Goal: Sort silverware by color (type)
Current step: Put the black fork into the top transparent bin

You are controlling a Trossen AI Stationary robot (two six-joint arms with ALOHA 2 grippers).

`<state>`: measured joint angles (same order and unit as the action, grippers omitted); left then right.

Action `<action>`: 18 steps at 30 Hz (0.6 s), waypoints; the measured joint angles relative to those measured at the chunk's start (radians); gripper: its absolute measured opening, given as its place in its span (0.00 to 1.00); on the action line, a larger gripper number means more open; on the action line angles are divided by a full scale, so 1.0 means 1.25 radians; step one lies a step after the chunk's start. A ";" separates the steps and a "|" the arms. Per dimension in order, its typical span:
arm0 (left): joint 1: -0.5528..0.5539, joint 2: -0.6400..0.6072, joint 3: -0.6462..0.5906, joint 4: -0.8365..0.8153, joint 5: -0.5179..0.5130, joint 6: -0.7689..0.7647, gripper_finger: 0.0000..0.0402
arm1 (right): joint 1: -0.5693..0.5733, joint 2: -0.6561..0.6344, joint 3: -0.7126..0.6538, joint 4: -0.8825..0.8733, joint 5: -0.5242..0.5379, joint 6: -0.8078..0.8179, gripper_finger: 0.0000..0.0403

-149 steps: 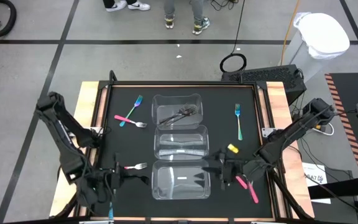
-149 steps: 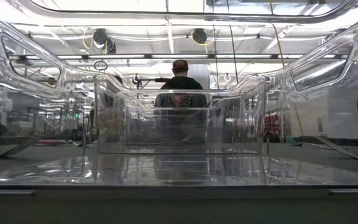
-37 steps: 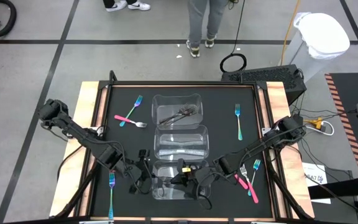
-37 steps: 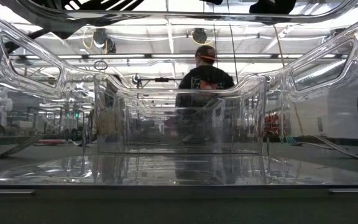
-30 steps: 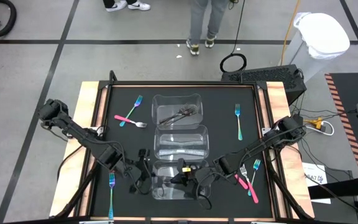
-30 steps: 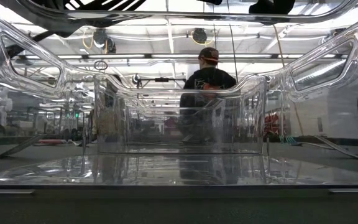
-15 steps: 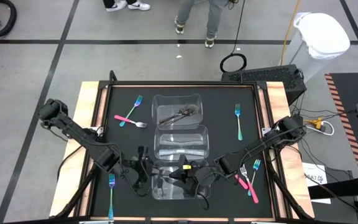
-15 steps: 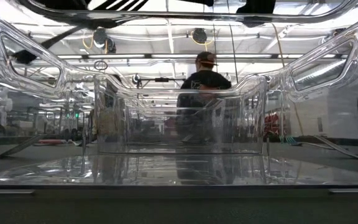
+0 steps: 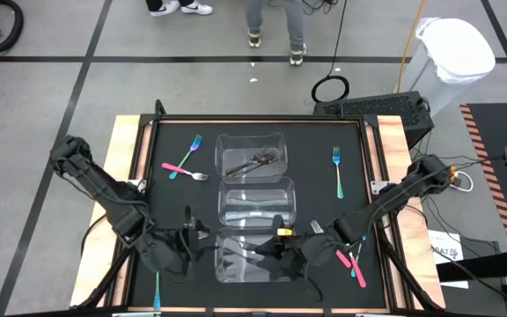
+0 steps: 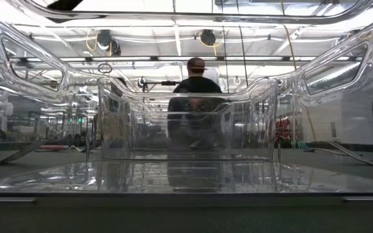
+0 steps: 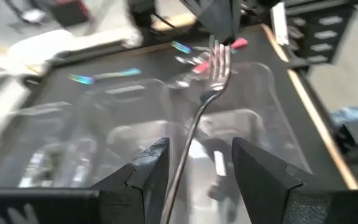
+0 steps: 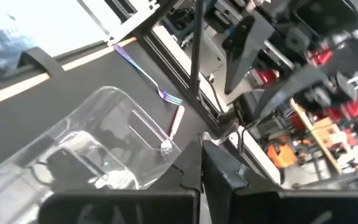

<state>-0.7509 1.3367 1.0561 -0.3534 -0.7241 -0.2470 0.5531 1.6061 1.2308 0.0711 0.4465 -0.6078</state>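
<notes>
Black tabletop (image 9: 319, 141) on grey tiled floor (image 9: 60, 88); left gripper (image 11: 194, 163) wide around dark grey fork (image 11: 211, 68); right gripper (image 12: 202, 163) closed; person (image 10: 195, 97) at 12 o'clock.

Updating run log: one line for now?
right gripper: holds grey fork | left gripper: open around handle | over near container

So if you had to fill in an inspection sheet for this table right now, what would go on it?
surface: black table top with wooden edges.
job's things: dark grey forks in the far container; pink and blue forks crossed far left; teal fork on the right; pink fork near right; grey fork between the grippers.
clutter: nothing seen.
grippers: left gripper open around the grey fork's handle; right gripper looks shut on that fork, over the near container.
cables: black coil on the floor.
surroundings: person beyond the table; white-lined bin.
</notes>
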 joint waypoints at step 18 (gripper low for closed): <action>-0.055 -0.014 0.001 -0.068 -0.138 0.079 0.44 | -0.010 -0.177 -0.176 0.030 0.013 0.088 0.00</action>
<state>-0.8192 1.3186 1.0569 -0.4385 -0.8960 -0.1481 0.5407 1.3851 1.0111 0.1080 0.4631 -0.4978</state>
